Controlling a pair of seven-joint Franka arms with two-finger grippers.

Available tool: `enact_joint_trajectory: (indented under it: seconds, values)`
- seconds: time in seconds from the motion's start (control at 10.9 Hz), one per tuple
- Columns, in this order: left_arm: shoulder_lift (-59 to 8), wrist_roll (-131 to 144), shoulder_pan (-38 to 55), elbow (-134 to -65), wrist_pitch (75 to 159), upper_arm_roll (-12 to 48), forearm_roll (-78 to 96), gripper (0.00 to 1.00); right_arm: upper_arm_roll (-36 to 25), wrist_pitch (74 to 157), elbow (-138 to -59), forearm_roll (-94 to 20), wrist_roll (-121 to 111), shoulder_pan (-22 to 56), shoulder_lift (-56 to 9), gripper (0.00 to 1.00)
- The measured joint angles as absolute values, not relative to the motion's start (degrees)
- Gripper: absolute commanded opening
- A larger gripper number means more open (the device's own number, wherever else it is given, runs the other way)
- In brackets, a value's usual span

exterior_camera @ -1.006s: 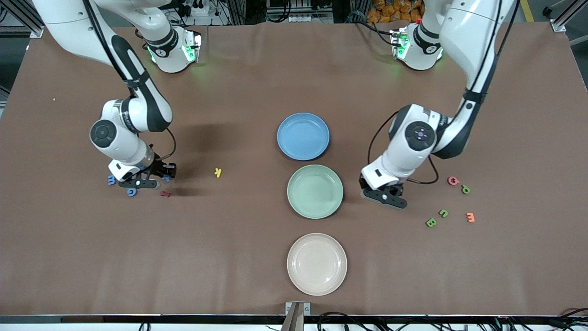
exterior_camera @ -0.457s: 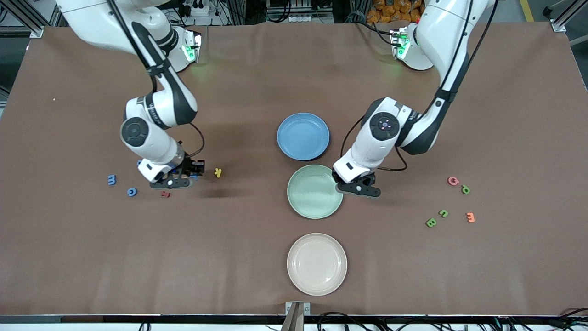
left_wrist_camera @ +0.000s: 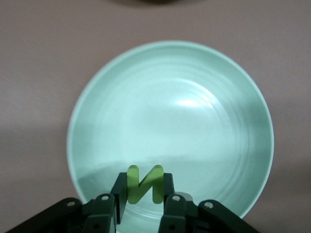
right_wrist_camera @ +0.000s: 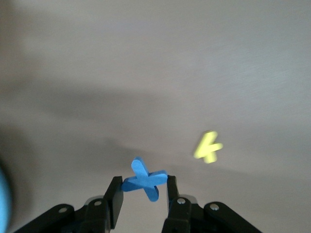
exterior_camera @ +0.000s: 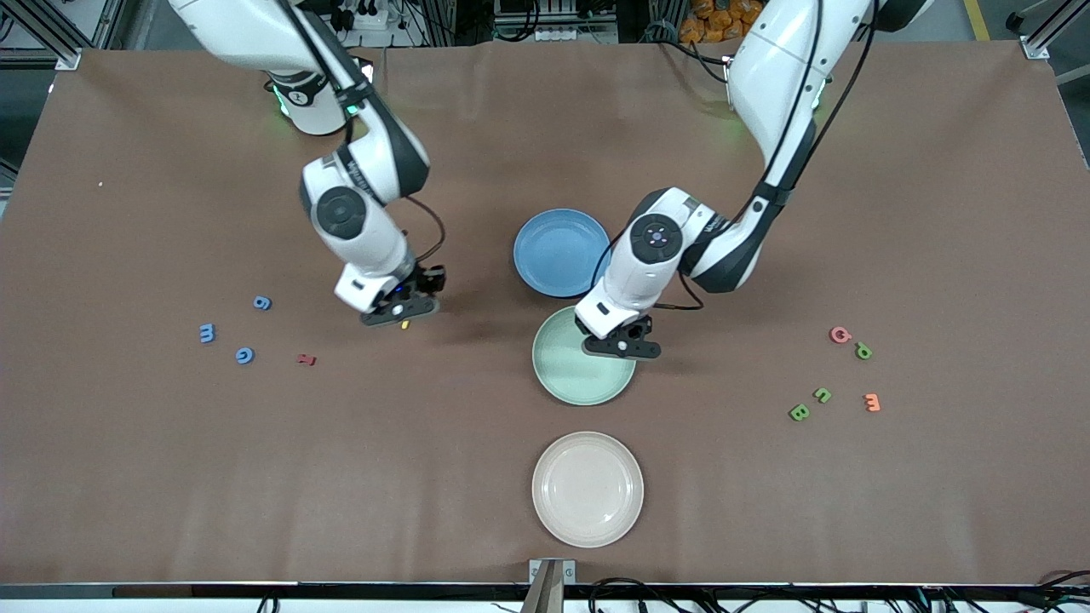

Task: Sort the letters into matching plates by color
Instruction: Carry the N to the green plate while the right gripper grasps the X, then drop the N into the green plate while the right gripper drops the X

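My left gripper (exterior_camera: 620, 346) is over the mint green plate (exterior_camera: 569, 376), shut on a green letter N (left_wrist_camera: 144, 183). In the left wrist view the gripper (left_wrist_camera: 144, 180) holds the N above the plate (left_wrist_camera: 170, 111). My right gripper (exterior_camera: 397, 312) is shut on a blue letter X (right_wrist_camera: 145, 179) and is over the table beside the yellow letter (exterior_camera: 405, 324), between the loose blue letters and the blue plate (exterior_camera: 562, 252). In the right wrist view the gripper (right_wrist_camera: 144, 187) is close to the yellow letter (right_wrist_camera: 208, 146). The beige plate (exterior_camera: 588, 488) is nearest the front camera.
Three blue letters (exterior_camera: 262, 302) (exterior_camera: 207, 333) (exterior_camera: 244, 355) and a red one (exterior_camera: 306, 359) lie toward the right arm's end. A pink letter (exterior_camera: 840, 335), three green letters (exterior_camera: 863, 350) (exterior_camera: 822, 394) (exterior_camera: 799, 412) and an orange one (exterior_camera: 871, 402) lie toward the left arm's end.
Both arms have swung toward the plates. The right gripper carried the blue X away from the blue letters. The left gripper moved from beside the green plate to over it.
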State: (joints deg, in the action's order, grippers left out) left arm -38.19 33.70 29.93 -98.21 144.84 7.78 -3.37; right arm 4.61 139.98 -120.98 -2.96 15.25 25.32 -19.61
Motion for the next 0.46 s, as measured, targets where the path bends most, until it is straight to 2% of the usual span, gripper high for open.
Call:
enact_joint_trajectory:
  seconds: [0.09, 0.18, 0.27, 0.37, 0.46]
  values:
    - [-39.3, 34.3, 30.5, -97.7, 144.8, 7.8, -3.4, 0.03, 4.6, 140.0, -121.0, -3.0, 17.0, 27.9, -19.6, 0.19]
    - [-40.0, 34.7, 30.7, -97.4, 144.8, 7.8, -3.4, 0.23, 4.6, 140.0, -121.0, -3.0, 18.6, 29.9, -19.6, 0.19]
    - [-40.5, 34.8, 30.7, -97.1, 144.8, 7.7, -3.4, 0.58, 4.6, 140.0, -121.0, -3.0, 19.9, 31.7, -19.6, 0.19]
    - [-40.9, 35.6, 30.7, -96.8, 144.8, 7.7, -3.4, 1.0, 4.6, 140.0, -121.0, -3.0, 21.2, 33.2, -19.7, 0.19]
    - [-41.0, 36.5, 30.7, -96.5, 144.8, 7.7, -3.4, 1.0, 4.6, 140.0, -120.9, -3.0, 22.7, 34.4, -19.8, 0.19]
